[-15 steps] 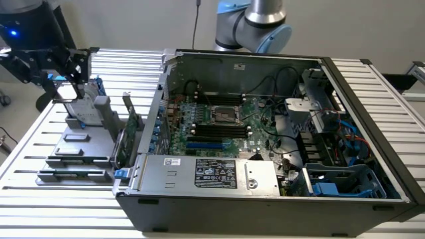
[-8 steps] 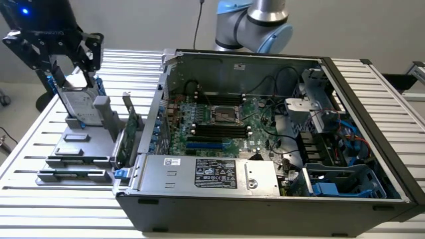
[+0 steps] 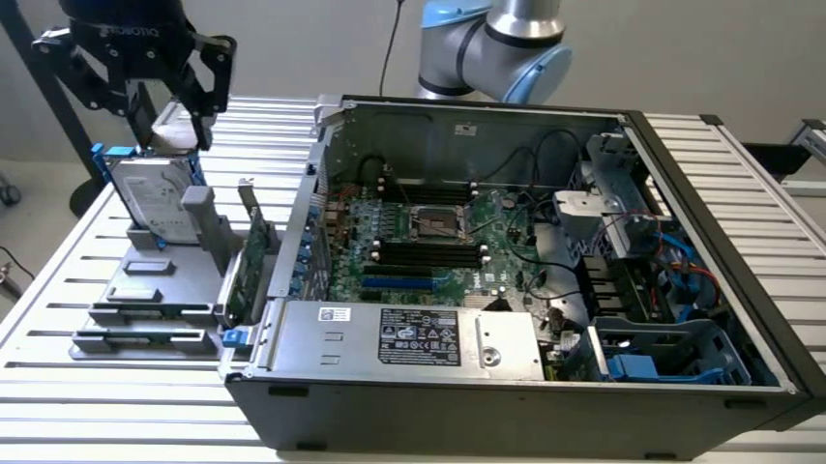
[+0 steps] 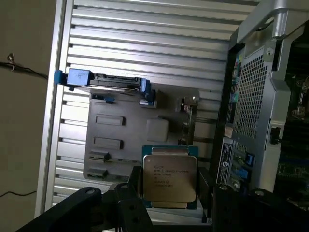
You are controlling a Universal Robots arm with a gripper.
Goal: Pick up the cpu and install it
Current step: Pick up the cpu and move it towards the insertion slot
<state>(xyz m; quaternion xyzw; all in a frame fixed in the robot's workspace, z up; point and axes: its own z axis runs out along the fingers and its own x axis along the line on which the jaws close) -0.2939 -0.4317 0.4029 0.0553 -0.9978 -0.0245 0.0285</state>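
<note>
Clamped in the claw [image 4: 171, 193] by two opposite edges: the cpu [image 4: 169, 178], kept flat with its metal top toward the wrist camera, likely so as to drop squarely into a socket. Held high above the grey tray [image 3: 155, 290] and the upright hard drive [image 3: 153, 198] at the exterior view's left, clear of both, and well apart from the open computer case [image 3: 516, 416], with the board's socket [image 3: 435, 224] inside looking bare.

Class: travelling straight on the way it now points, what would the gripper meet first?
Probably the grey holder plate under the gripper, whose jaws hold the cpu, beside the upright hard drive; depth is unclear.
</note>
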